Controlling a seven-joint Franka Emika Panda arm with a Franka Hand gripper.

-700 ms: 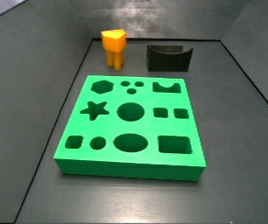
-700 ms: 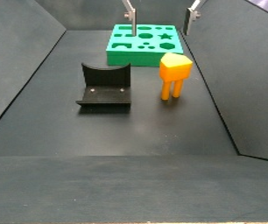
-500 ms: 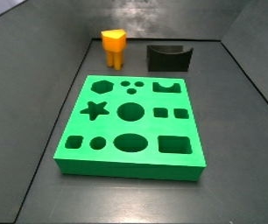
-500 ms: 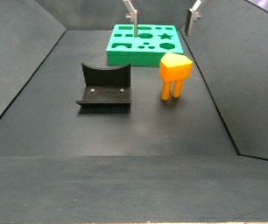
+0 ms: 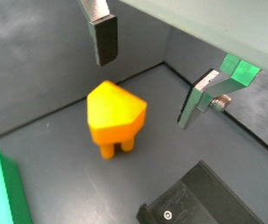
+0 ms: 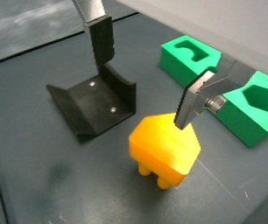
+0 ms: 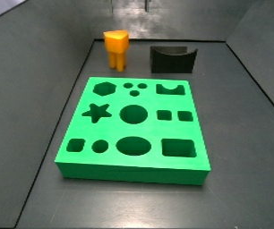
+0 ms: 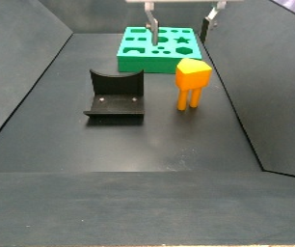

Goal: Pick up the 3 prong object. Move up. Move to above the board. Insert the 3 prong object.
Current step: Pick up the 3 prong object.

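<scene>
The 3 prong object [image 8: 192,83] is a small orange piece that stands upright on its prongs on the dark floor, beside the fixture. It also shows in a side view [image 7: 115,49] and in both wrist views [image 5: 113,114] [image 6: 162,149]. The board [image 7: 133,130] is a large flat bright green block with shaped holes, lying flat [image 8: 163,48]. My gripper [image 8: 180,19] hangs open above the 3 prong object. Its fingers [image 5: 103,39] straddle the air over the object's top, apart from it, with nothing between them [image 6: 147,70].
The black fixture [image 8: 116,95] with a curved notch stands beside the 3 prong object [image 7: 172,58] [image 6: 95,103]. Sloping dark walls close in the floor on both sides and at the back.
The gripper has come down a little toward the 3 prong object. The object, board and fixture have not moved.
</scene>
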